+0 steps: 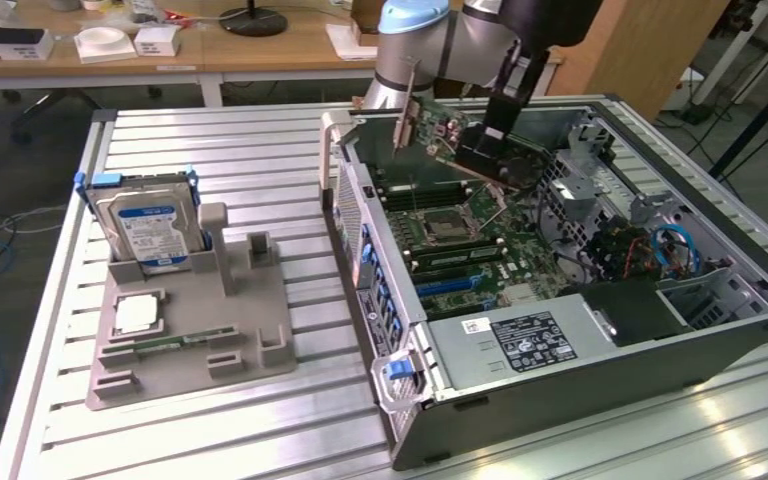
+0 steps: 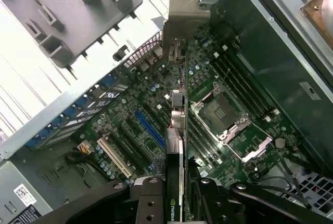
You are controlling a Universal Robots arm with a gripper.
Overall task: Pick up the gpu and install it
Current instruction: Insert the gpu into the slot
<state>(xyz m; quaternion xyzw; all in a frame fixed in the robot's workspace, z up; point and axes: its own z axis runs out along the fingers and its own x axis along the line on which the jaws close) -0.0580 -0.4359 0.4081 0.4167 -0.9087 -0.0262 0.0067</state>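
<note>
Exterior view: grips the gpu [image 1: 440,135] between the fingers [image 1: 488,150], closed partway onto the thin card, and suspends it tilted above the motherboard [image 1: 498,260] inside the open computer case [image 1: 598,390] on the counter [image 1: 224,140], with the silver bracket toward the case wall at the exterior view's left. Leaves the hard drive [image 1: 151,230] upright in its grey holder [image 1: 244,330], well apart. Wrist view: sights along the gpu [image 2: 176,146] edge-on between the fingers [image 2: 148,200], over the board between the blue slot [image 2: 150,129] and the CPU socket [image 2: 223,112]. Judged as the install step: picked up, not yet seated. Calls for squaring the connector edge to a slot and the bracket to the rear opening; cannot tell which slot.
</note>
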